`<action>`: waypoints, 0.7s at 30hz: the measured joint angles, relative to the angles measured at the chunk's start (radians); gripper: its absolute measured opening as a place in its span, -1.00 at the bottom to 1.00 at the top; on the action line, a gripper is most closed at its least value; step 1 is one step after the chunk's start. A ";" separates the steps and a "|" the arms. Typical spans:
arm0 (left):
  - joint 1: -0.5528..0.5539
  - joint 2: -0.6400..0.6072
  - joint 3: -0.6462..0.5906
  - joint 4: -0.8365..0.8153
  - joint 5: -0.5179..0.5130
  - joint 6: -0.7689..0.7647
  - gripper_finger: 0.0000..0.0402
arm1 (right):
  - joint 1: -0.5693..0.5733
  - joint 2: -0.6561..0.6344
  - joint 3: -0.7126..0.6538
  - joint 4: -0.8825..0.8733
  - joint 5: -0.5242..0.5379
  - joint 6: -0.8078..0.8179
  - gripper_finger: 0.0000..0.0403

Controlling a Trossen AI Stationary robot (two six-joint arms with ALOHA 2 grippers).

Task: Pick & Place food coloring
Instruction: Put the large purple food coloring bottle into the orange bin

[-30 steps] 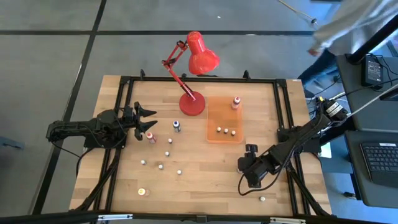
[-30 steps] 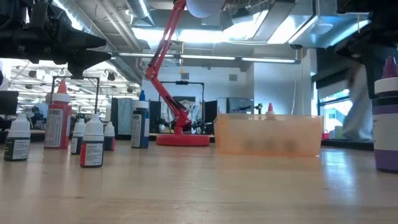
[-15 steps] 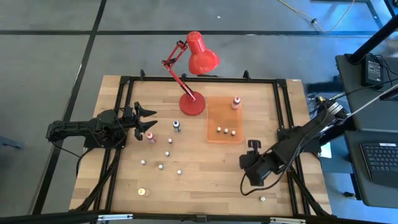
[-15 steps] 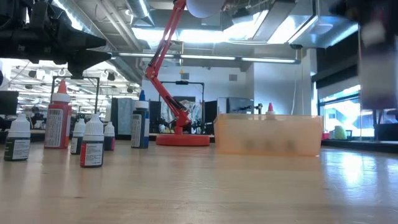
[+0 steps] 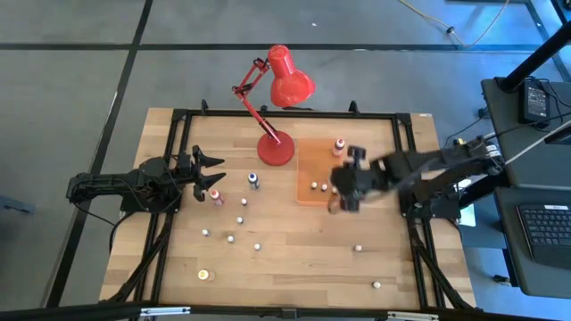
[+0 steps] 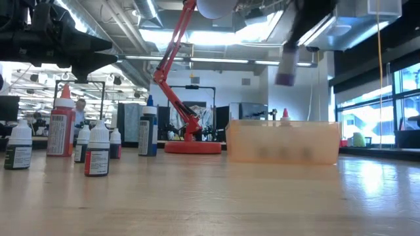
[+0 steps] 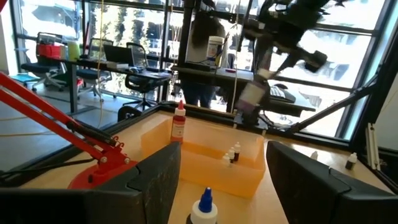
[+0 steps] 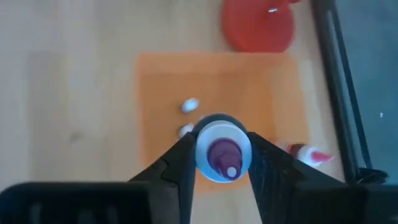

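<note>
- your right hand [image 8: 219,163] is clamped on a purple-topped food coloring bottle [image 8: 222,154], held in the air over the orange tray [image 5: 308,193].
- inside the tray you have a red bottle [image 5: 339,145] and small white-topped pieces [image 5: 324,186].
- your left hand [image 5: 212,171] waits with fingers apart near the loose bottles [image 5: 231,214] on the surface [image 5: 294,259].
</note>
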 joint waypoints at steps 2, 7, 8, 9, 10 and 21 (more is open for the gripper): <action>0.000 0.000 0.000 0.000 -0.003 0.007 0.16 | -0.093 -0.001 -0.018 0.058 -0.029 -0.075 -0.40; 0.000 0.000 0.000 0.000 -0.003 0.007 0.17 | -0.298 0.000 -0.102 0.226 -0.202 -0.219 -0.40; 0.000 0.000 0.000 0.000 -0.003 0.008 0.17 | -0.330 0.002 -0.122 0.248 -0.205 -0.234 -0.40; 0.000 0.000 0.000 0.000 -0.005 0.008 0.17 | -0.360 0.004 -0.142 0.263 -0.206 -0.251 -0.40; 0.000 0.000 0.000 0.000 -0.008 0.008 0.17 | -0.387 0.006 -0.160 0.264 -0.208 -0.260 -0.40; 0.000 0.000 0.000 -0.002 -0.051 0.009 0.16 | -0.536 0.023 -0.314 0.463 -0.255 -0.329 -0.36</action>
